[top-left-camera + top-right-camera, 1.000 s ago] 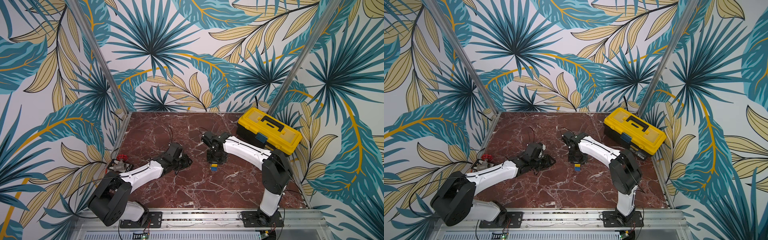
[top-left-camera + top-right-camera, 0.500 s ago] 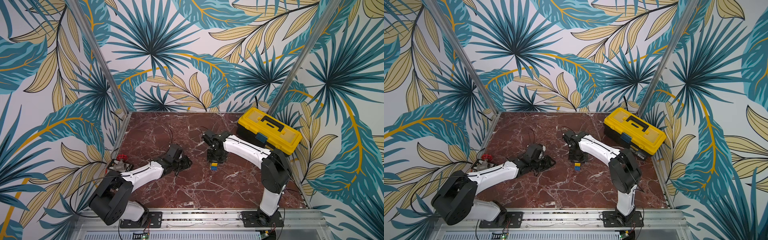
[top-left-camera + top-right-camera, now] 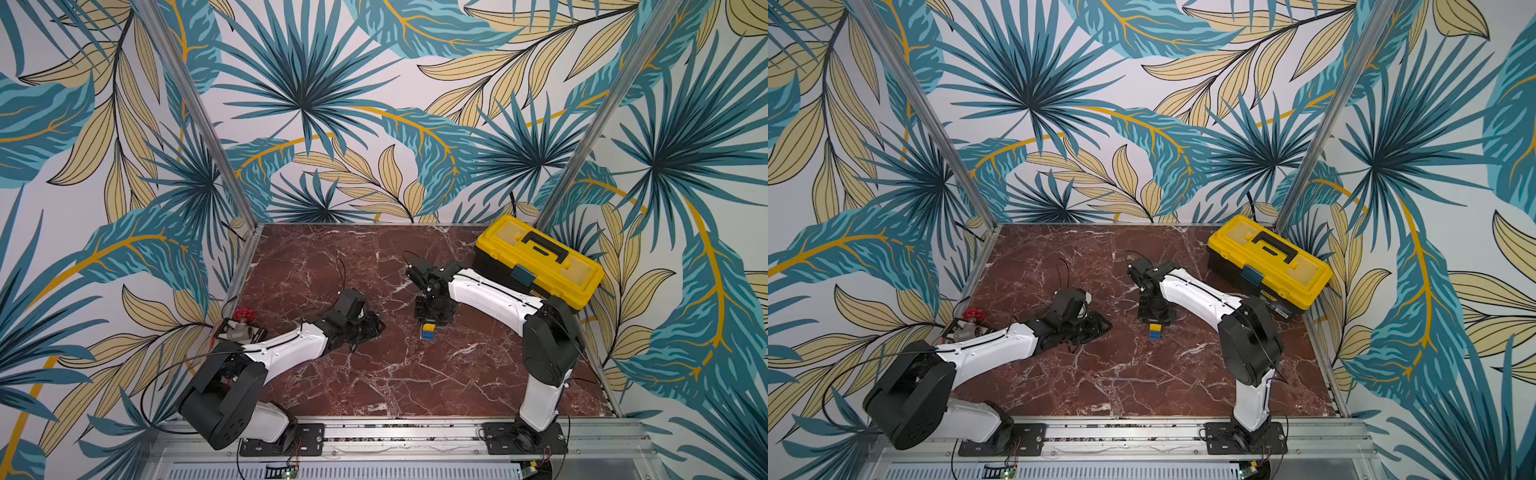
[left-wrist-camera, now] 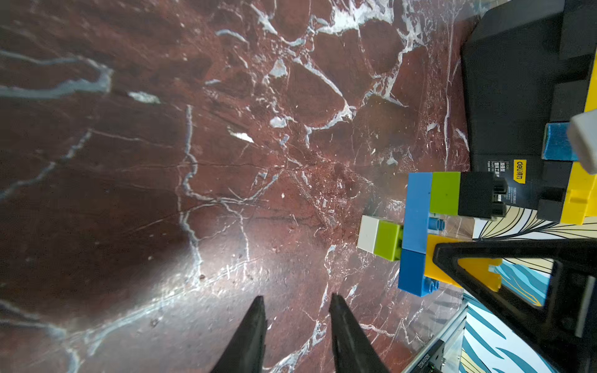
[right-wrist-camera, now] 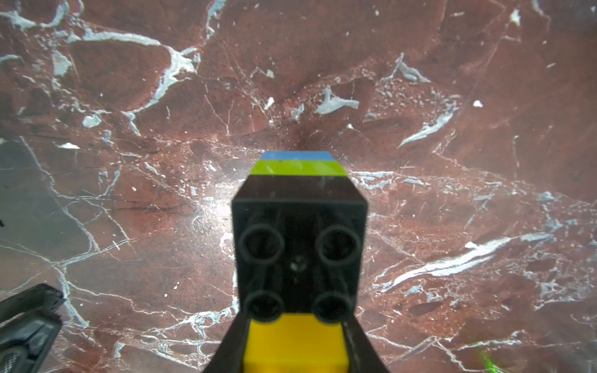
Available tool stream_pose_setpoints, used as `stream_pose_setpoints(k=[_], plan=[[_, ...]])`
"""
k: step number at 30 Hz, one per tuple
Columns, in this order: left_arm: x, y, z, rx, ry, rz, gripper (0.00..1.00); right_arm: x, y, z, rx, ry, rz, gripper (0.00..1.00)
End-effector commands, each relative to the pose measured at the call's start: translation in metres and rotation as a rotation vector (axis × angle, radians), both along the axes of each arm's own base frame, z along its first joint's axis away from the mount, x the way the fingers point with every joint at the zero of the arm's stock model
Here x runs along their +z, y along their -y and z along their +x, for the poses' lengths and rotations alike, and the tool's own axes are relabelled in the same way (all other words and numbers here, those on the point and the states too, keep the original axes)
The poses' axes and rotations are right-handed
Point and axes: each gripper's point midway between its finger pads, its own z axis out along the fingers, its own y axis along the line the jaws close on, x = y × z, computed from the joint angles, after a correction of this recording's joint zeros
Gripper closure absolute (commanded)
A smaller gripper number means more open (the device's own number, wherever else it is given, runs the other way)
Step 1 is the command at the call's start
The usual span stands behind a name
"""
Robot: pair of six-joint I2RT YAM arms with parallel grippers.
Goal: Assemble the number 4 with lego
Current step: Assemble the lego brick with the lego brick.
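The number 4 (image 4: 416,232) is held upright above the marble, a joined figure of lego. A light-blue bar (image 4: 416,210) carries a green and black stub (image 4: 478,193); a white brick (image 4: 367,237) sits at the other end. My right gripper (image 5: 295,342) is shut on its yellow brick (image 4: 442,240), just behind the black brick (image 5: 298,245). In both top views the figure (image 3: 427,331) (image 3: 1155,331) shows below the right gripper (image 3: 432,318). My left gripper (image 4: 295,302) (image 3: 374,328) lies low over the table, left of the figure, open and empty.
A big yellow toolbox (image 3: 540,262) with a black base (image 4: 517,97) stands at the back right, close behind the right arm. A small red-handled valve (image 3: 239,326) sits at the table's left edge. A metal rail (image 3: 395,432) runs along the front.
The left arm has shifted very slightly. The right gripper and the figure have stayed in place.
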Motion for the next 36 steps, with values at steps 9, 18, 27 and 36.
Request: stream_pose_setpoints(k=[9,18,27,36], plan=[[-0.008,0.004,-0.003,-0.010,-0.011,-0.020,0.64,-0.042,0.021,-0.028,-0.054,-0.157,-0.104,0.89],[-0.011,0.005,-0.005,-0.017,-0.018,-0.027,0.64,-0.038,0.022,-0.032,0.001,-0.178,-0.108,0.89],[-0.011,0.007,-0.004,-0.016,-0.017,-0.041,0.64,-0.037,0.022,-0.036,0.061,-0.198,-0.114,0.89],[-0.018,0.009,-0.006,-0.019,-0.030,-0.048,0.64,-0.038,0.022,-0.034,0.020,-0.188,-0.127,0.89]])
